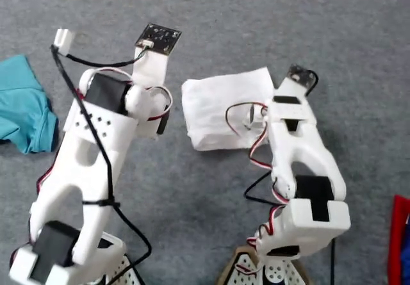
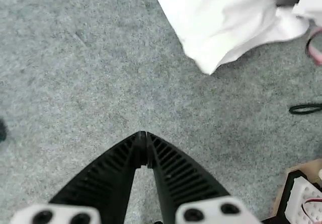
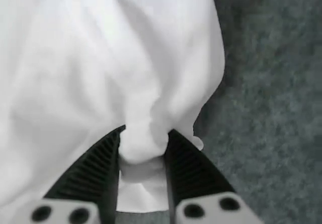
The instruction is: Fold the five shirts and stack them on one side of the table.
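Now, with the right gripper (image 3: 144, 138) clamped on a bunched edge of the folded white cloth shirt (image 1: 214, 109) mid-way across the grey felt table (image 1: 211, 35) and the left gripper (image 2: 146, 139) closed empty just beside it, a one-sided pull could drag the folds apart.

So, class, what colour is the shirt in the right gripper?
White; the folded cloth shirt shows best in the right wrist view.

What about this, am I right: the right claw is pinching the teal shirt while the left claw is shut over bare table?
Not quite. The right claw is pinching the white shirt, as the right wrist view shows. The left claw is shut over bare table.
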Robot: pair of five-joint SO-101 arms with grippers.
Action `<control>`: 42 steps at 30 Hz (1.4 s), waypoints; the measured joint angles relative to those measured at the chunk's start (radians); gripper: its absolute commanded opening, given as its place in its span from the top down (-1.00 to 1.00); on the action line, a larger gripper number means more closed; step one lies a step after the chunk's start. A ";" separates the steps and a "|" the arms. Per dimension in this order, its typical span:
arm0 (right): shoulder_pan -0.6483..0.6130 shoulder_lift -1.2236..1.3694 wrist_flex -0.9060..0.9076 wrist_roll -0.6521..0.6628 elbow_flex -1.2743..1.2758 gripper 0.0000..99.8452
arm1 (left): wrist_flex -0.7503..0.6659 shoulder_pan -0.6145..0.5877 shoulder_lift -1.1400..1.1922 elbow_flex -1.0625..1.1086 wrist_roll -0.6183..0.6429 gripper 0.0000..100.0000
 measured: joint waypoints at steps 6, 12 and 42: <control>0.011 0.003 -0.002 0.359 -0.121 0.99 | 0.000 0.000 -0.072 0.068 0.000 0.96; 0.009 0.044 -0.063 0.698 -0.198 0.86 | 0.000 0.000 -0.130 0.098 0.000 0.96; -0.002 0.074 0.052 -0.396 -0.305 0.21 | 0.011 0.000 -0.265 0.163 0.000 0.96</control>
